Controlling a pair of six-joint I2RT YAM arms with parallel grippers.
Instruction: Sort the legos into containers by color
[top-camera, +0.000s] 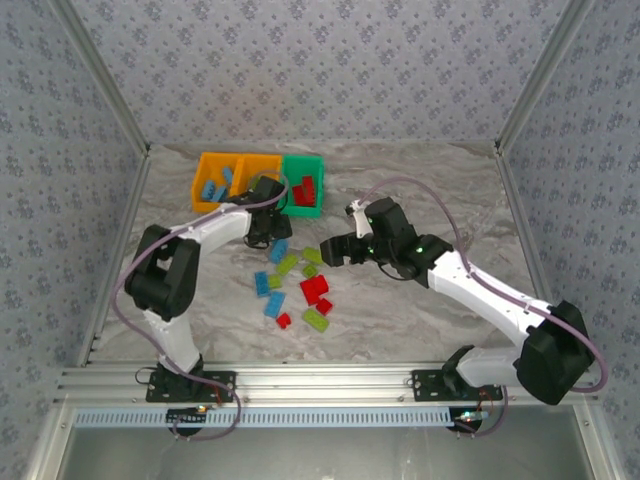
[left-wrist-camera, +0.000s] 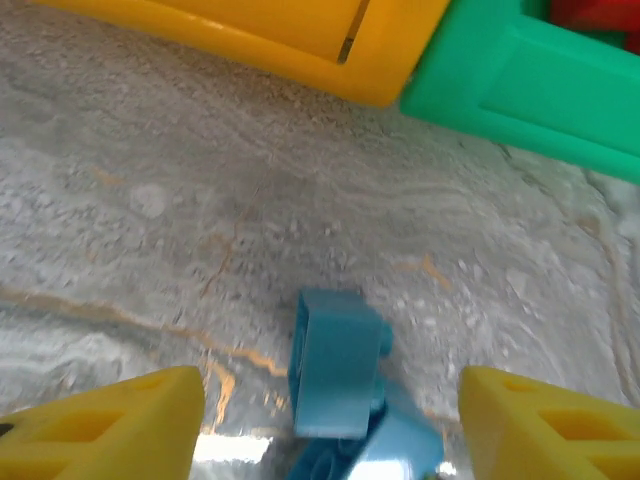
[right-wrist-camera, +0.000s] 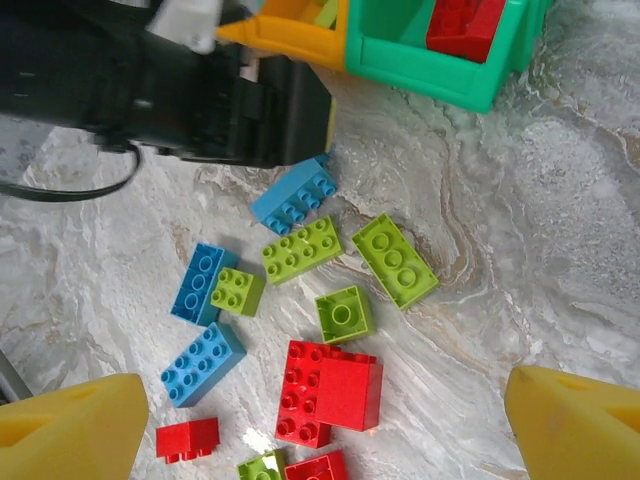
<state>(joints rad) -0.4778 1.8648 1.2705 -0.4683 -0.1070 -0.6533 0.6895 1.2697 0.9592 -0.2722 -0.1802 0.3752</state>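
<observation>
The left gripper (left-wrist-camera: 328, 415) hung low over the table (left-wrist-camera: 150, 200) with its yellow fingers (left-wrist-camera: 110, 425) spread wide, holding nothing. Between them lay a blue lego (left-wrist-camera: 338, 355), its long axis running away from the wrist toward the orange bin (left-wrist-camera: 250, 40) and green bin (left-wrist-camera: 520, 90). It was blurred and may have rested on a second blue piece. The right gripper (right-wrist-camera: 325, 425), opened wider and empty, hovered over the scattered legos (right-wrist-camera: 300, 250).

Loose legos (top-camera: 315, 290) lie before joined containers (top-camera: 303, 209), seemingly part-filled.
</observation>
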